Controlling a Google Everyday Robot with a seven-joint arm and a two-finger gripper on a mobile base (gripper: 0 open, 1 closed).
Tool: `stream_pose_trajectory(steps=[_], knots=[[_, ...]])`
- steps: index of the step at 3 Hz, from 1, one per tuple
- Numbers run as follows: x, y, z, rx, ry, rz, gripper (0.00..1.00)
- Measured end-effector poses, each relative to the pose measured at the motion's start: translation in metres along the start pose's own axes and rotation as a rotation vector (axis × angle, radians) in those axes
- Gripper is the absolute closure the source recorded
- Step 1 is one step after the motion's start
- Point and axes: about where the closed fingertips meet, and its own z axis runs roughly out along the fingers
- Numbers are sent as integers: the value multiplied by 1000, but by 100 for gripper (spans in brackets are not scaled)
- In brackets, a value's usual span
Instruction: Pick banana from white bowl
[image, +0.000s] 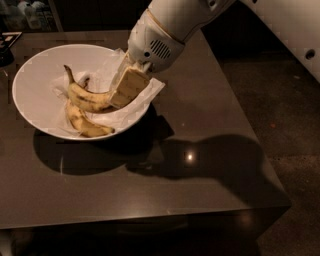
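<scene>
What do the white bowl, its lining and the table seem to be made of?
White bowl: probably glazed ceramic, smooth and glossy. Lining: crumpled white paper, overhanging the rim. Table: dark polished top, material unclear; it mirrors a light. The gripper is inside the bowl, at the upper banana.

A dark, glossy, square-topped table (215, 100) fills most of the scene, its near edge falling away into blackness. A small bright glint of overhead light (189, 156) reflects off the top near the middle, inside a broad, soft shadow (225, 160) that spreads to the right. To the right lies a dark, speckled floor (295, 150). The far side of the room is almost black, with blurred pale shapes (25, 15) at far left. The gripper (125, 92) hangs over the table's far left part.
</scene>
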Motion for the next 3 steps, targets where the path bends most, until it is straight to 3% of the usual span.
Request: stream_pose_trajectory(steps=[1,2,3], knots=[[10,25,-18,-50,-79,-114,100],[22,50,-37,-67,-135,-206,100],[30,64,-48,-74,-167,-258,100]])
